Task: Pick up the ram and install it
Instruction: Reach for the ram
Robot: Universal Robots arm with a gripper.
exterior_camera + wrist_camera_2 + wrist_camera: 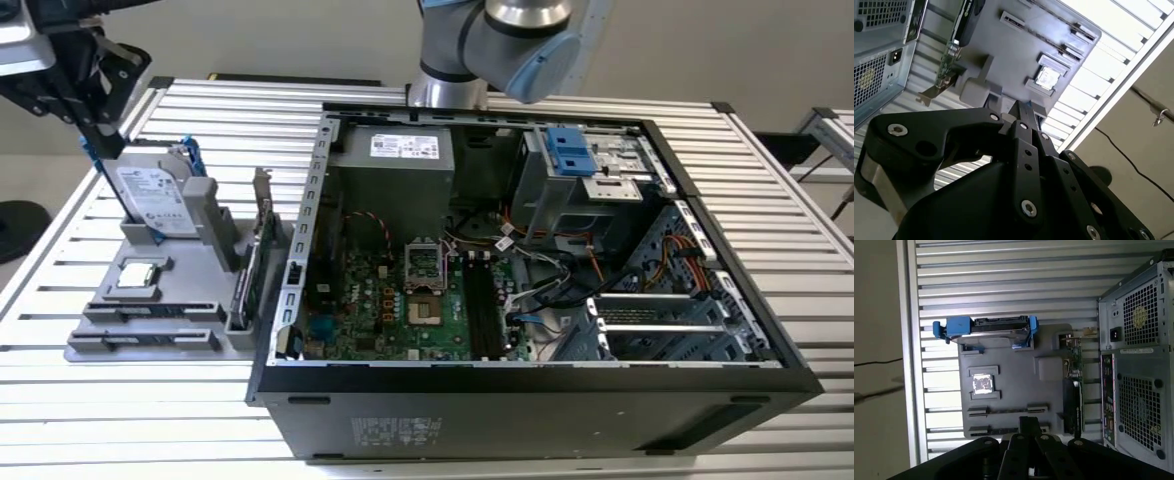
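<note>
Currently the ram (150,312) (1006,410) is lying in a long slot at the near edge of the gray tray (187,285) (1019,380), just beside the processor chip (140,272) (982,383). The gripper (94,120) (1021,112) (1029,426) is hanging well above it with its fingers drawn together, over the middle of the tray, short of where the hard drive (150,200) (994,330) is standing upright in its blue frame. An expansion card (260,260) (1074,385) is standing along the tray's edge beside the open computer case (534,400), and everything is sitting on the slatted table (214,100).
</note>
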